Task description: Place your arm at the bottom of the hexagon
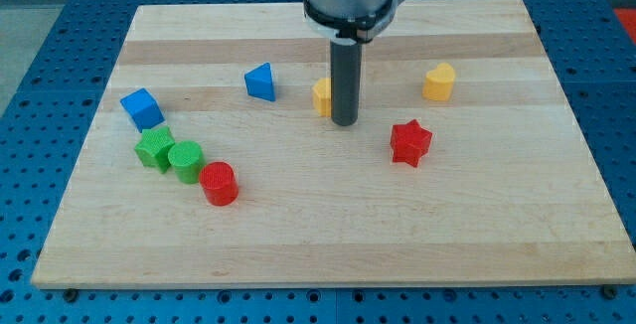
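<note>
Near the counter's (pixel 298 235) middle, about midway across, my tip (pixel 345 122) is down, right against the yellow hexagon's (pixel 321 96) right flank, half hiding it. No claw on this arm, just the bare rod, holding nothing. Blue triangular block (pixel 260 81) sits left of the hexagon; red star (pixel 409 143) lies just to the lower right of my tip.

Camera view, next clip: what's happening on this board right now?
My tip rests on the wooden board, right beside a yellow block that the rod partly hides, probably the hexagon; the tip sits at its lower right edge. Nothing else is touched: a blue triangular block, blue cube, two green blocks, red cylinder, red star and yellow heart-like block lie scattered.
</note>
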### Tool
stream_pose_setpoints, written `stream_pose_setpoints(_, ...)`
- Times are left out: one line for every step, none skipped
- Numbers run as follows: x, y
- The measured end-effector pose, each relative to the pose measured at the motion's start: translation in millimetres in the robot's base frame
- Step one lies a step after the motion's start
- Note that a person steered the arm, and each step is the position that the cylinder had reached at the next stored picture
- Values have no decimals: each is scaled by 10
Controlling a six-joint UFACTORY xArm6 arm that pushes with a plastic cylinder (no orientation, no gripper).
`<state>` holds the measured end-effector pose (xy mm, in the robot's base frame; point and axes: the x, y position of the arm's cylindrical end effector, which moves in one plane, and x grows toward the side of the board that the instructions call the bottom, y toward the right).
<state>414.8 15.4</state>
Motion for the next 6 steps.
stream_pose_setpoints(-4,0)
stream_pose_setpoints(23,0)
stream_pose_setpoints(-27,2)
stream_pose_setpoints(377,-115)
stream_pose_setpoints(454,-151)
stream_pose_setpoints(240,-138)
